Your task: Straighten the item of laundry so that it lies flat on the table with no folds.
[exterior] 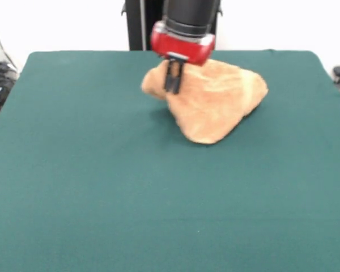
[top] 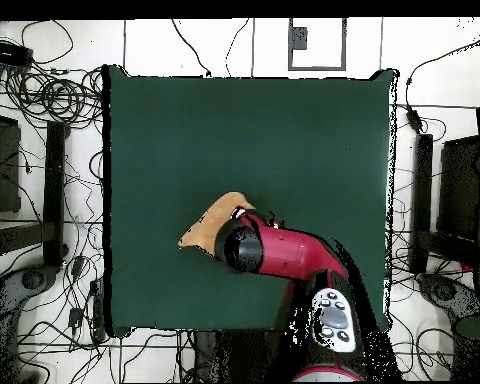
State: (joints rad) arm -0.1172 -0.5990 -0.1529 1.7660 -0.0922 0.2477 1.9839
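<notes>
The orange-tan towel (exterior: 215, 102) lies bunched and folded on the far half of the dark green table (exterior: 102, 187). Its left end looks raised off the cloth, with a shadow under it. My gripper (exterior: 173, 90) hangs from the red wrist at that left end, its dark fingers close together and pinching the towel. In the overhead view only part of the towel (top: 212, 225) shows, beside the arm's black and red wrist (top: 242, 248), which hides the fingers. A paler band stripe shows near the towel's right end in the front view.
The table (top: 284, 130) reaches far beyond the towel on all sides. Cables and dark equipment (top: 54, 100) lie on the floor around it. The robot's pedestal (exterior: 141, 22) stands behind the far edge.
</notes>
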